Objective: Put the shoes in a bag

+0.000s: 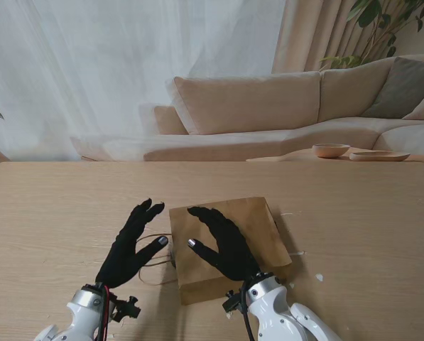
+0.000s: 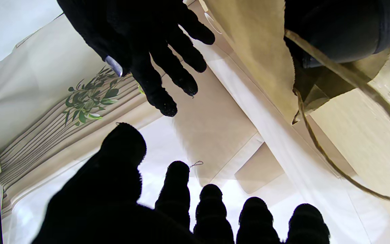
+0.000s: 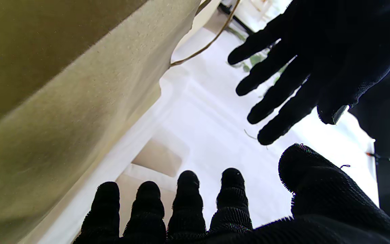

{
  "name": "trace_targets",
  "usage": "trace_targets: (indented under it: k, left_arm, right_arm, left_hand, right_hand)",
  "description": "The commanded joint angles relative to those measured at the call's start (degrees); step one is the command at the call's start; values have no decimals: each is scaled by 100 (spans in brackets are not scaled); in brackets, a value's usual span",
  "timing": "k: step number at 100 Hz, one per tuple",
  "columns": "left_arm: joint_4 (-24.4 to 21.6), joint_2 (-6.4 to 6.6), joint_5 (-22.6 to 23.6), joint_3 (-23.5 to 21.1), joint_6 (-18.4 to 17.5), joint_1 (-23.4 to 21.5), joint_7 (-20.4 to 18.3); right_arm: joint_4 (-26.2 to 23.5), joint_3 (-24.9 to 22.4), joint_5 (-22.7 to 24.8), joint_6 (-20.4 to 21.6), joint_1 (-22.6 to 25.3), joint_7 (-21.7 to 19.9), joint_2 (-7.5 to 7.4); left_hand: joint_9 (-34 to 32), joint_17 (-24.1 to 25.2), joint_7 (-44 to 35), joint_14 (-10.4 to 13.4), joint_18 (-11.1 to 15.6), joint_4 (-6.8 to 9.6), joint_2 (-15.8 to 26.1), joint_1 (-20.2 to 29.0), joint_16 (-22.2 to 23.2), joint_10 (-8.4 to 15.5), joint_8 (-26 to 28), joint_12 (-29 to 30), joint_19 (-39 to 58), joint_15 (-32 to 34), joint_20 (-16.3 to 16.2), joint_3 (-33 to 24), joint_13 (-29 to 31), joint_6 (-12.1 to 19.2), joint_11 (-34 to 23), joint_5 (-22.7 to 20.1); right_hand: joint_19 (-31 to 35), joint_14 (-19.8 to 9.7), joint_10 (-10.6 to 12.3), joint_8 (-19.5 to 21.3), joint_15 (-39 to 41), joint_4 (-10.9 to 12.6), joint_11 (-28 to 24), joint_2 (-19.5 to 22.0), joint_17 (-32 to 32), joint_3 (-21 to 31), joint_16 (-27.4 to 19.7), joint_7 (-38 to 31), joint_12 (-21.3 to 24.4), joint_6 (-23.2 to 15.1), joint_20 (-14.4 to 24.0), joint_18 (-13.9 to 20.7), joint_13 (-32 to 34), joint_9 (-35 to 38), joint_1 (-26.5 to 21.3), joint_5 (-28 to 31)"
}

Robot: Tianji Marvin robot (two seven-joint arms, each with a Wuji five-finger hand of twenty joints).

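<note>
A brown paper bag lies flat on the wooden table, its mouth and cord handles turned to my left. My right hand hovers over the bag with fingers spread and holds nothing. Just left of the mouth is my left hand, also open and empty. In the left wrist view something dark, perhaps a shoe, sits inside the bag mouth behind a handle cord, with the right hand opposite. The right wrist view shows the bag wall and the left hand.
Small white scraps lie on the table right of the bag. Beyond the far edge stands a beige sofa, and a low table carries a wooden bowl and a plate.
</note>
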State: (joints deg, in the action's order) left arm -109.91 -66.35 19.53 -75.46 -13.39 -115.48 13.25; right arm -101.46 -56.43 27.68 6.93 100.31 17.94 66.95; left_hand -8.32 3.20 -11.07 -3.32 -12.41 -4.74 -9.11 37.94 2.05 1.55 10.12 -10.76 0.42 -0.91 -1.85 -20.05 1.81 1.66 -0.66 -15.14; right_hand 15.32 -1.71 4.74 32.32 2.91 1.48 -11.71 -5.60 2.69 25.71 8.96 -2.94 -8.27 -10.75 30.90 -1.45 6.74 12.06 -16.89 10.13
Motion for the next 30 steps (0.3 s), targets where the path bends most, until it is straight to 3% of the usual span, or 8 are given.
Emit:
trace_targets:
  k: [1,30]
  left_arm:
    - [-5,-21,-5,7,-8,-32,-92]
    - [-36,-2,-26,-37,-105,-107,-175]
  right_arm:
    - [-45,24,27,-45,28,-58,38]
    - [-110,39,152,-114,101,61,46]
  left_hand:
    - [167,0,-76,209,176,22,236,14,-87,282,-59,52,-195,-81,170,137,-61,237,105,197]
    - [168,0,-109,172,181,25,238,70,-45,219,-55,-18,-176,-66,170,169,-64,212,87,179]
  right_hand:
    - [-167,-264,259,94,-113,-62,124,225,92,-46,-4,140,47,-285,-72,205,-145,-142,207,-148]
    - [-151,-263,241,153,-93,-62,75,221,70,-33,38,167,16,-290,-51,186,-123,-127,205,-102]
